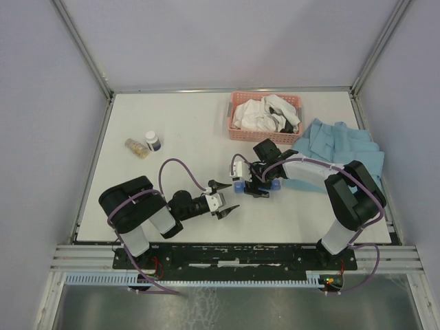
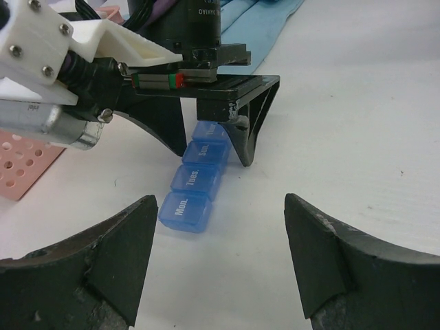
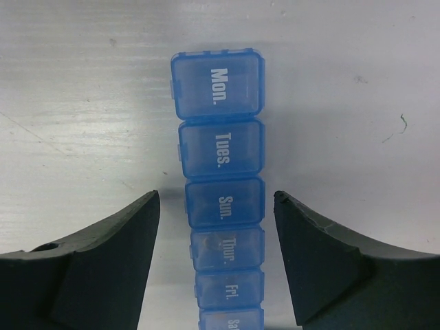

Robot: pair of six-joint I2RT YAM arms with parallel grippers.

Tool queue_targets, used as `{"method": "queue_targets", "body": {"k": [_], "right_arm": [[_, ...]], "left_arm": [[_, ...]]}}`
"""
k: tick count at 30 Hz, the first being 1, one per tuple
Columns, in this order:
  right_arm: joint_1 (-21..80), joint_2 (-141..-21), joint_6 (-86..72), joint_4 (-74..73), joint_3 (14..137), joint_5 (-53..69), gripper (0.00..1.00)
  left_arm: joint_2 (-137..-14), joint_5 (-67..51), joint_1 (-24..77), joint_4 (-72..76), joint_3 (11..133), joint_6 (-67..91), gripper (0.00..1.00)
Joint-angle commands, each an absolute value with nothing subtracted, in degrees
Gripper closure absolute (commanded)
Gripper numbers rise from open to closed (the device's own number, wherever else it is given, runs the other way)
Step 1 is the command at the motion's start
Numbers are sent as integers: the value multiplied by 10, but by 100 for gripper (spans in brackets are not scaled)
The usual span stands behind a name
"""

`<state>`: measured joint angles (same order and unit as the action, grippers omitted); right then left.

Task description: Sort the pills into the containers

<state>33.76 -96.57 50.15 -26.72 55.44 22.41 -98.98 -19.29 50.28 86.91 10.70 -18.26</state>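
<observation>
The blue pill box (image 3: 221, 148) lies flat on the white counter (image 1: 172, 124), at the centre of the overhead view. The right claw (image 3: 216, 196) straddles it, spread wide, with gaps on both sides. The left claw (image 2: 220, 203), also wide, faces its "Mon." end.

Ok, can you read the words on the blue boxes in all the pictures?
Right wrist view: yes, the pill organiser lettering is sharp, like Mon. and Tues. Left wrist view: the near lids read clearly, the far ones sit in shadow. Top view: too small, just blue specks.
</observation>
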Motion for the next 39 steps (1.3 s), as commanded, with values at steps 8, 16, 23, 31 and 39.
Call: {"method": "queue_targets", "body": {"k": [8, 16, 23, 31, 39], "right_arm": [[349, -966, 486, -249, 581, 210, 37], [349, -959, 496, -270, 590, 214, 57], [346, -912, 542, -287, 573, 244, 61], [337, -873, 574, -306, 558, 285, 61], [337, -862, 587, -312, 554, 292, 61]], "left_arm": [[-995, -187, 507, 991, 106, -168, 19], [-995, -187, 509, 991, 106, -169, 19], [-977, -185, 508, 991, 104, -132, 19], [-926, -129, 509, 991, 86, 95, 18], [-839, 0, 508, 905, 70, 329, 13]]}}
